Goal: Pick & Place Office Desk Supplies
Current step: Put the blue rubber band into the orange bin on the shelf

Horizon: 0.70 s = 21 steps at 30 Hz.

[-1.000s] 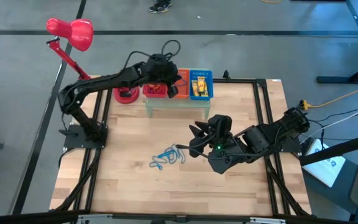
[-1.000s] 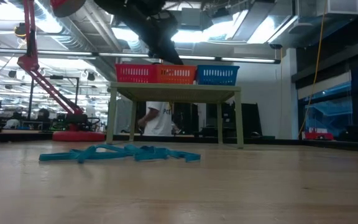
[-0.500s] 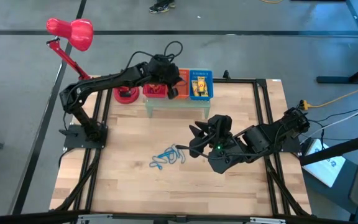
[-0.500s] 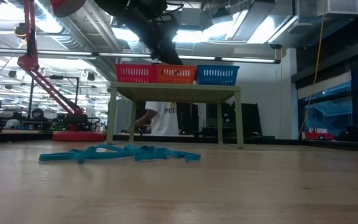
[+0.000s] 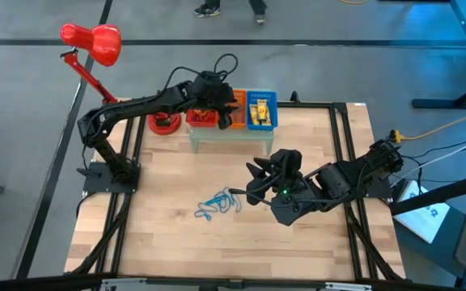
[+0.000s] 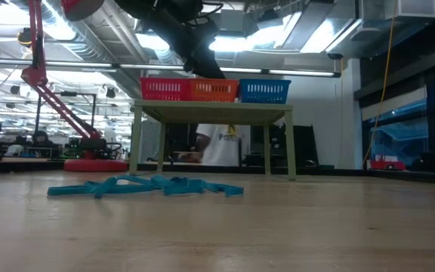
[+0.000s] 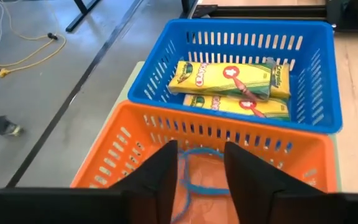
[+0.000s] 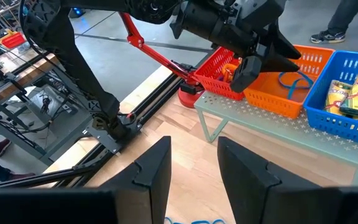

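Left hand: the left hand (image 7: 201,177) hangs over the orange basket (image 7: 129,143) on the little green shelf (image 5: 225,134), fingers parted with a narrow gap and nothing gripped; a blue wiry loop (image 7: 199,186) lies on the basket floor right below that gap.
Right hand: the right hand (image 8: 194,163) waits high over the tabletop (image 5: 168,242), close by the loose pile, fingers a modest way apart, empty.
Left to fetch: a tangle of blue loops (image 5: 219,204) sprawls on the wood, well short of the shelf, and in the low view it lies flat (image 6: 146,186).
Already sorted: yellow packets (image 7: 229,78), two stacked, sit in the blue basket (image 7: 328,93); the red basket (image 5: 201,118) holds something orange-red, too small to call.
Handling, loops: I'd judge them featherweight, springy, limp and prone to snag each other, so pinch one strand where it arches off the wood, at the pile's edge, or several may come up together.
Handling, packets: flat, stiff card, glossy print, likely slick; best taken across the narrow side.
Textures: open plastic mesh baskets with slotted walls, pale plank tabletop, dark matte fingers.
Bystander: the red desk lamp (image 5: 93,42) leans beside the shelf.
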Motion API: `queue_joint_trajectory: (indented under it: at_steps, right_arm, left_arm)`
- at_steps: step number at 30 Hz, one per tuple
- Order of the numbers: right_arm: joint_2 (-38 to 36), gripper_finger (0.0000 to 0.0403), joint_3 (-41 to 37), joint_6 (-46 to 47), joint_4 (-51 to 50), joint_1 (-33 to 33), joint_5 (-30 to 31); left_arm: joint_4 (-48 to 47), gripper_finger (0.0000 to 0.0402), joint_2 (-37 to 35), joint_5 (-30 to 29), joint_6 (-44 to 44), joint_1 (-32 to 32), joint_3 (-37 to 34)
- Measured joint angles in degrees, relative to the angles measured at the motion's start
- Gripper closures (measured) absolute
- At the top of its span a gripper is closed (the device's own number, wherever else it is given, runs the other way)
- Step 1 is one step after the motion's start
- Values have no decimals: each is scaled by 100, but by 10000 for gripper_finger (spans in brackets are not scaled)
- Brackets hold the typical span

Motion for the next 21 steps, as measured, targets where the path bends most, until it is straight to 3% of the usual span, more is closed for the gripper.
queue_joint_trajectory:
  at_steps: [6,12,16,21]
  right_arm:
    - [0,270,3,-5,-4,0,-42]
    - [0,270,4,-22,-20,0,-42]
    - [0,270,4,-24,-20,-1,-42]
    - [-19,270,4,-52,-48,-1,-39]
  left_arm:
    - [-111,236,-253,-107,33,-15,-4]
    - [-725,229,-992,347,-58,-227,-4]
    - [-1357,229,-1672,902,-182,-666,1]
    - [-2861,229,-2121,1338,-514,-1560,0]
